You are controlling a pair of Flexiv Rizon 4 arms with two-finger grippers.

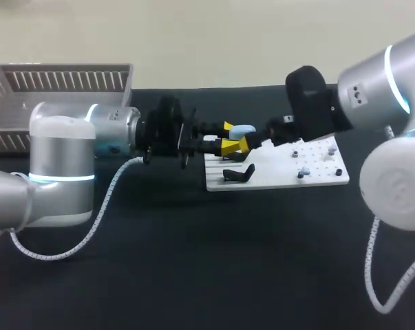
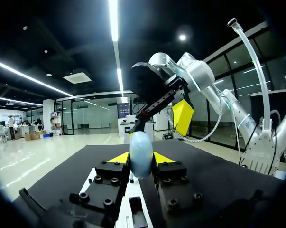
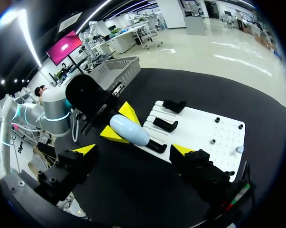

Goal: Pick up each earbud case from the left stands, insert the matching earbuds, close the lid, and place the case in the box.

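A light blue, closed earbud case (image 1: 243, 129) hangs above the left end of the white board (image 1: 276, 180), with my left gripper (image 1: 229, 136) shut on it. In the left wrist view the case (image 2: 140, 156) stands upright between the left gripper's (image 2: 141, 158) yellow tips. My right gripper (image 1: 253, 142) is right beside the case, open and holding nothing. In the right wrist view the case (image 3: 129, 130) lies just ahead of the right gripper (image 3: 134, 149), between its wide-spread tips. Small earbuds (image 1: 303, 172) sit on the board's right part.
Black stands (image 1: 238, 173) rise from the board's left part, under the case; several stands (image 3: 164, 124) show in the right wrist view. A grey slatted box (image 1: 56, 89) stands at the back left, behind my left arm. The table top is black.
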